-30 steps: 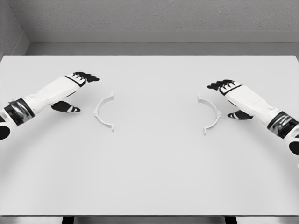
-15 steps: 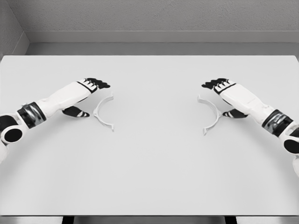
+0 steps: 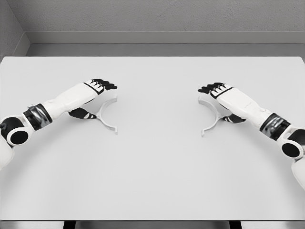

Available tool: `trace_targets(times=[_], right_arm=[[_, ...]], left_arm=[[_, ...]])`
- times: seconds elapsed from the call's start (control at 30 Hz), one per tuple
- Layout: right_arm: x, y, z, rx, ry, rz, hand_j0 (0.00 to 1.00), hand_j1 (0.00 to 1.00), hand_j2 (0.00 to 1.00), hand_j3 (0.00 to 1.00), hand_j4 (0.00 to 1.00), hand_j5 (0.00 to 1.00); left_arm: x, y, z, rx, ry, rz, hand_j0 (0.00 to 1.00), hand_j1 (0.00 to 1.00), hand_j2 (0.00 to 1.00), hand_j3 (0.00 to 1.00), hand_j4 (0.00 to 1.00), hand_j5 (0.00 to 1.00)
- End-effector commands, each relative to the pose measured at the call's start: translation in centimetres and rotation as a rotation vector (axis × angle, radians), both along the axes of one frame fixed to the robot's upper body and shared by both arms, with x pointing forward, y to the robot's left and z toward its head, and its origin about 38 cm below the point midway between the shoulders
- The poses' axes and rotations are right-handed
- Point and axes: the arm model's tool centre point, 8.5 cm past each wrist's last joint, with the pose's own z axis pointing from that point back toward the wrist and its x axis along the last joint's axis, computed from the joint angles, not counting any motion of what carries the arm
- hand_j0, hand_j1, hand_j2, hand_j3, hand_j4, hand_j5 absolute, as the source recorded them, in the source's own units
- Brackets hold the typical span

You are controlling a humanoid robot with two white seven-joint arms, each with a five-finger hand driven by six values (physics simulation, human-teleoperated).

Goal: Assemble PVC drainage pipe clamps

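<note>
On the white bench, each open hand arches over a clamp half: left hand, right hand.

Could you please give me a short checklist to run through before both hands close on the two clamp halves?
1. Both halves lie flat on the table, apart from each other: ok.
2. The left hand is at the left clamp half, fingers above its upper end, thumb beside the arc: ok.
3. The right hand is at the right clamp half, fingers over its upper end: ok.
4. Both hands are open and hold nothing: ok.
5. The open sides of the two arcs face each other for mating: ok.
6. Whether the fingertips already touch the halves: cannot tell.
</note>
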Motion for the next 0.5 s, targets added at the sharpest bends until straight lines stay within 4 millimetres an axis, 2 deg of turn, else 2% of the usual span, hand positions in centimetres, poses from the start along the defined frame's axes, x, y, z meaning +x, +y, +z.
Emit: trace_targets(times=[0.0, 0.1, 0.17, 0.47], right_arm=[[0.0, 0.4, -0.1, 0.007, 0.007, 0.008, 1.0, 1.0, 1.0, 1.0, 1.0, 1.0], [0.1, 0.6, 0.2, 0.006, -0.001, 0.012, 1.0, 1.0, 1.0, 1.0, 1.0, 1.0], [0.1, 0.9, 0.7, 0.008, -0.017, 0.022, 1.0, 1.0, 1.0, 1.0, 1.0, 1.0], [0.2, 2.0, 0.6, 0.018, -0.017, 0.04, 1.0, 1.0, 1.0, 1.0, 1.0, 1.0]], left_arm=[[0.0, 0.0, 0.1, -0.009, 0.0, 0.002, 1.0, 1.0, 1.0, 1.0, 1.0, 1.0], [0.1, -0.7, 0.0, -0.021, 0.001, -0.005, 1.0, 1.0, 1.0, 1.0, 1.0, 1.0], [0.0, -2.3, -0.4, -0.047, 0.004, -0.027, 1.0, 1.0, 1.0, 1.0, 1.0, 1.0], [0.0, -3.3, -0.3, -0.069, 0.002, -0.039, 1.0, 1.0, 1.0, 1.0, 1.0, 1.0]])
